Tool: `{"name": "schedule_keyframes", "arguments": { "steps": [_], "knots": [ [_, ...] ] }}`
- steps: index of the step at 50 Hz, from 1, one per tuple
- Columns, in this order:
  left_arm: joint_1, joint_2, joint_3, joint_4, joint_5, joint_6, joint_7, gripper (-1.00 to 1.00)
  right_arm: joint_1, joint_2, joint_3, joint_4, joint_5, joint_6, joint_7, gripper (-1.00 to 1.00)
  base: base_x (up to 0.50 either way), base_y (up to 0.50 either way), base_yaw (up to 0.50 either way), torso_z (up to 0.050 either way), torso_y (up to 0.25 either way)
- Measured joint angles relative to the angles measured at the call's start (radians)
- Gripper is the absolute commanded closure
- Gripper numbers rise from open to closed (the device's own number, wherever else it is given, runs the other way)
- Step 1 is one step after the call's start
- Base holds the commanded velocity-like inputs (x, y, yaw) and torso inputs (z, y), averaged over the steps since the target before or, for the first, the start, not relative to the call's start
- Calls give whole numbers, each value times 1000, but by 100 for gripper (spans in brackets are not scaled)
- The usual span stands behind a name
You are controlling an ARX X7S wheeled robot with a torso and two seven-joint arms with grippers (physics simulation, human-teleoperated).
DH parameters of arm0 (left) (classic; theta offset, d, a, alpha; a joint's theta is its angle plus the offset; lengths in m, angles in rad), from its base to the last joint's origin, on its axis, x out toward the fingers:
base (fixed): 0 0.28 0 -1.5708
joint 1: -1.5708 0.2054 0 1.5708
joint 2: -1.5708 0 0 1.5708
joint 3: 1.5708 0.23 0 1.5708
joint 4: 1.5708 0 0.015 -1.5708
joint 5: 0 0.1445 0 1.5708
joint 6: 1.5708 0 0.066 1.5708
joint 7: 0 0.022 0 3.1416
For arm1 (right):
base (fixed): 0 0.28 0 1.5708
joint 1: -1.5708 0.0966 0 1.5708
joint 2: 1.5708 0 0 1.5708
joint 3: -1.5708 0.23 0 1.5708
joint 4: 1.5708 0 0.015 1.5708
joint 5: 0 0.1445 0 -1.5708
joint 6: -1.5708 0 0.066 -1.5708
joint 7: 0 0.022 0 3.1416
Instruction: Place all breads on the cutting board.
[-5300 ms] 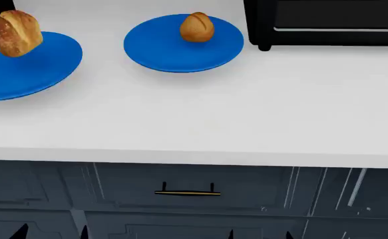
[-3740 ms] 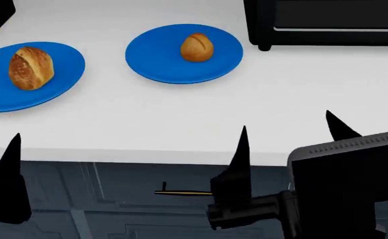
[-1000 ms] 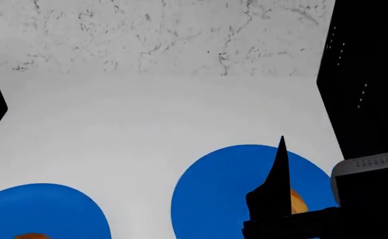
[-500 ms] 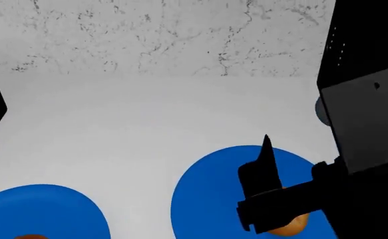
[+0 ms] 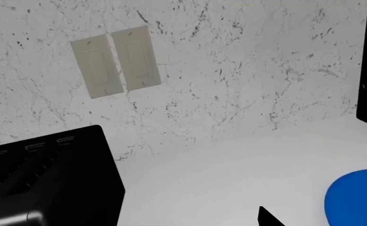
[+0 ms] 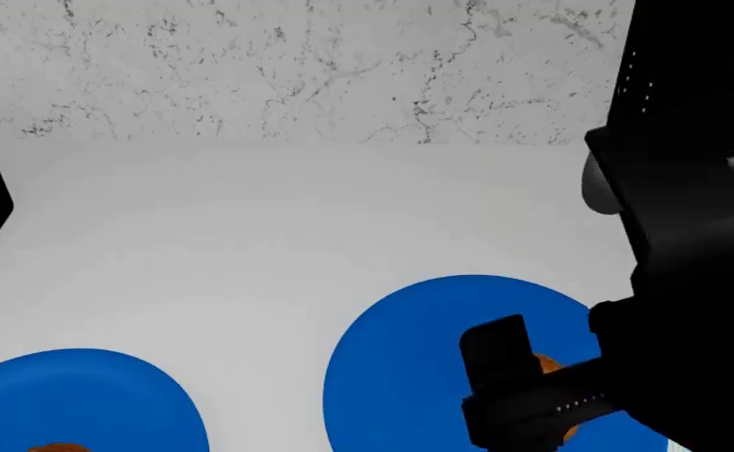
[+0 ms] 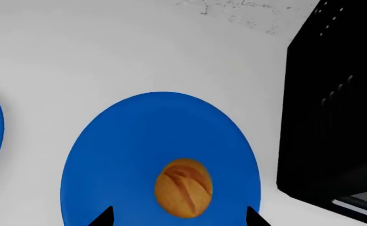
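The small round roll (image 7: pixel 183 188) sits on a blue plate (image 7: pixel 139 141) on the white tabletop (image 7: pixel 108 52), toward the plate's near side, just beside a black appliance (image 7: pixel 334 117). The right end effector (image 7: pixel 178 217) hangs over it with its two dark fingertips (image 7: pixel 101 217) spread wide, one on either side of the roll and clear of it; nothing is gripped yet. In the head view the right arm covers most of the roll, leaving only an orange sliver (image 6: pixel 546 365) visible on the plate.

A second blue plate (image 6: pixel 90 395) lies to the left, and an orange edge at the very bottom of the head view (image 6: pixel 55 446) is probably the larger loaf, though too little shows to be sure. The left end effector (image 5: pixel 270 217) shows only as one dark tip over bare tabletop, so I cannot tell whether it is open or closed. The cutting board appears in none of the views.

Risks, as I judge them: the roll is round and crusty, so a descent that is off-centre could let one finger nudge it and roll it across the plate or off the rim. Coming down too low could press the fingertips onto the plate and shift it. The appliance stands close on the right, so a sideways swing of the arm could strike it. With the board out of sight, the carry will need the view to move first.
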Motion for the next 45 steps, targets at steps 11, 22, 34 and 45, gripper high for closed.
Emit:
{"name": "schedule_keyframes", "arguments": {
  "steps": [11,22,34,45],
  "knots": [
    [17,-5,-5,11,11,8,6,-100,-4,-24,-13,113,-71,36,-53,-100,0,0,0,0,0],
    [41,-16,-20,22,26,16,15,-100,-46,-66,2,221,-199,66,-140,-100,0,0,0,0,0],
    [90,-18,-43,31,50,26,34,-100,-126,-84,21,254,-298,63,-219,-100,0,0,0,0,0],
    [117,-17,-53,32,69,30,47,-100,-188,-95,38,260,-376,53,-285,-100,0,0,0,0,0]
  ]
}}
